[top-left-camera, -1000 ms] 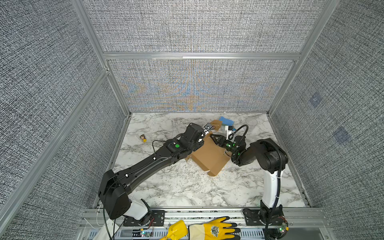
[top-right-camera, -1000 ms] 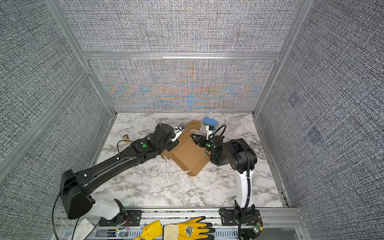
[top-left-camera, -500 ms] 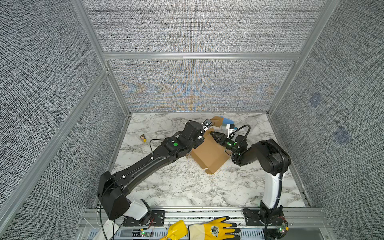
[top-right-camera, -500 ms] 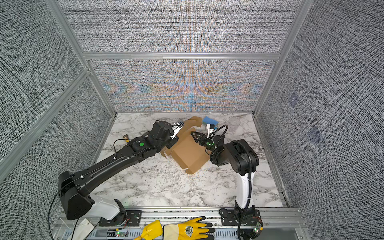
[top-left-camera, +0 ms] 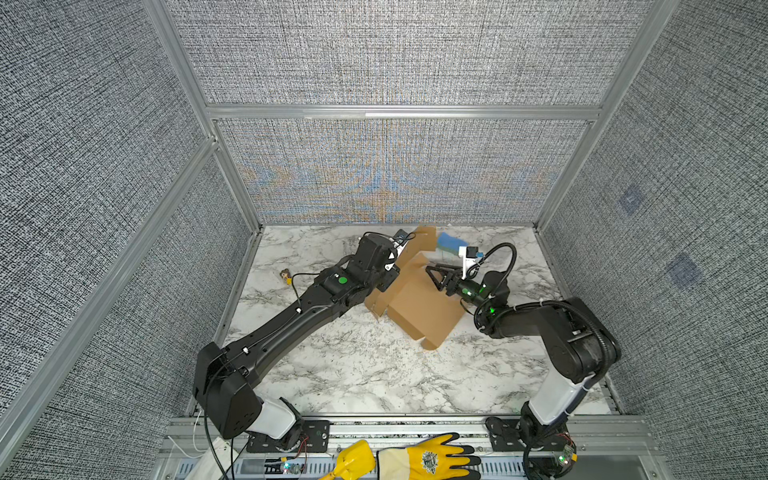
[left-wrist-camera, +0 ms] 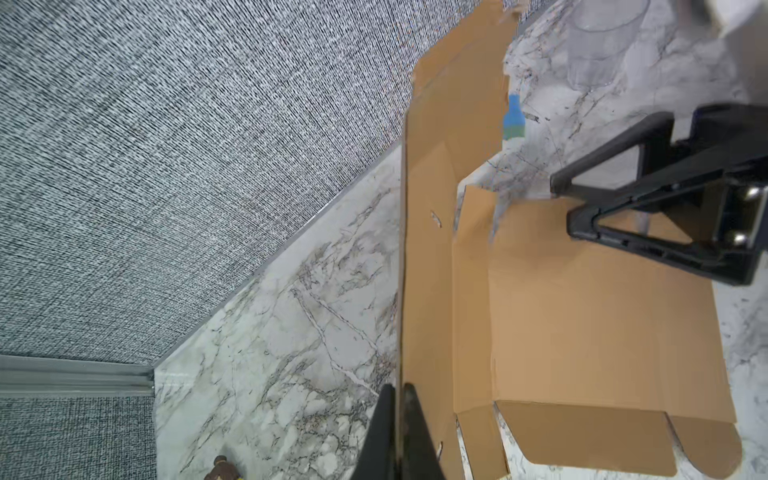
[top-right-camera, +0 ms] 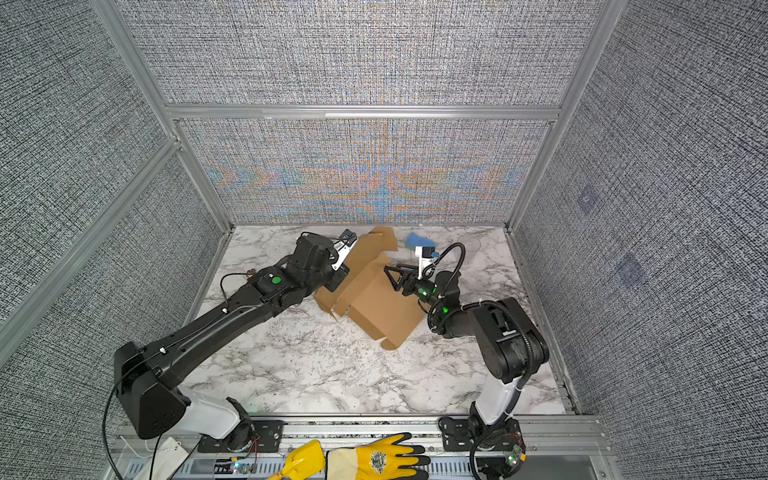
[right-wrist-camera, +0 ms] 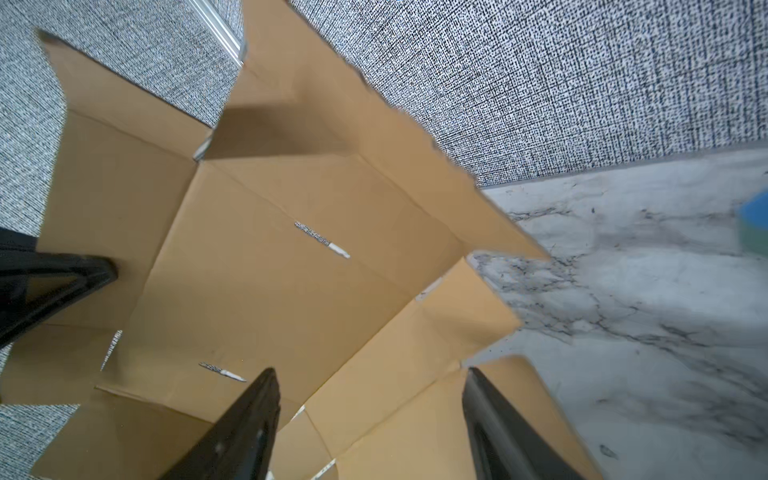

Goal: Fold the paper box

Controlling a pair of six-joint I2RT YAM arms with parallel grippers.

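The paper box [top-left-camera: 419,309] [top-right-camera: 384,305] is a brown cardboard sheet, partly folded, lying at the back middle of the marble table. One long panel [left-wrist-camera: 428,257] stands up on edge. My left gripper [left-wrist-camera: 398,392] is shut on that panel's rim, at the sheet's left side [top-left-camera: 390,276]. My right gripper [right-wrist-camera: 370,372] [top-left-camera: 431,268] [top-right-camera: 392,267] is open and hovers over the sheet's flat base [right-wrist-camera: 270,270] near its far right corner, holding nothing. It also shows in the left wrist view as the right gripper [left-wrist-camera: 563,203].
A blue sponge [top-left-camera: 449,241] [top-right-camera: 417,240] lies behind the sheet near the back wall. A clear cup [left-wrist-camera: 598,41] stands beyond it. A small brown figure [top-left-camera: 285,274] sits at the left. A yellow glove [top-left-camera: 415,459] lies on the front rail.
My left gripper has drawn back and to the left with the panel, tipping it more upright and dragging the sheet a little. The right gripper has stayed open and risen a little.
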